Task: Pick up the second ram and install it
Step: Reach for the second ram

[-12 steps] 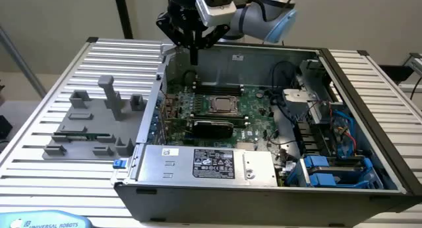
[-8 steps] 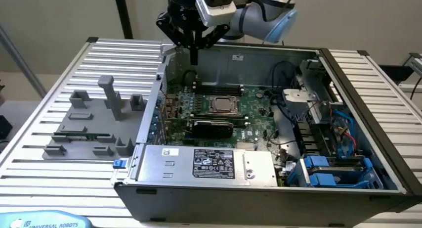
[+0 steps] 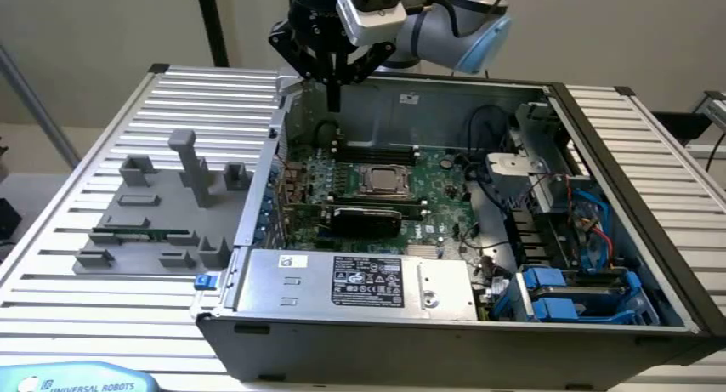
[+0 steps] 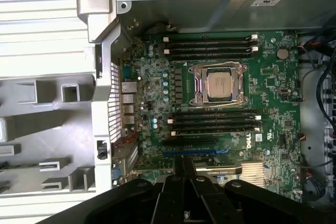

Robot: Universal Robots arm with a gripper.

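The second ram [image 3: 142,235] is a thin green stick lying flat in a slot of the grey plastic holder [image 3: 125,260], at the exterior view's left, outside the computer case. My gripper [image 3: 335,101] hangs above the case's far corner, well away from the stick, with its fingers pressed together and nothing between them. In the wrist view the shut gripper [image 4: 185,165] points down over the green motherboard [image 4: 268,85], near the long dark memory slots [image 4: 215,121] beside the processor socket [image 4: 219,83].
The open computer case [image 3: 630,184] holds the motherboard [image 3: 437,167], a power supply [image 3: 357,281], cables and blue drive brackets [image 3: 567,298]. Tall grey posts [image 3: 187,167] stand on the holder [image 4: 47,129]. Ribbed metal table [image 3: 68,315] surrounds everything.
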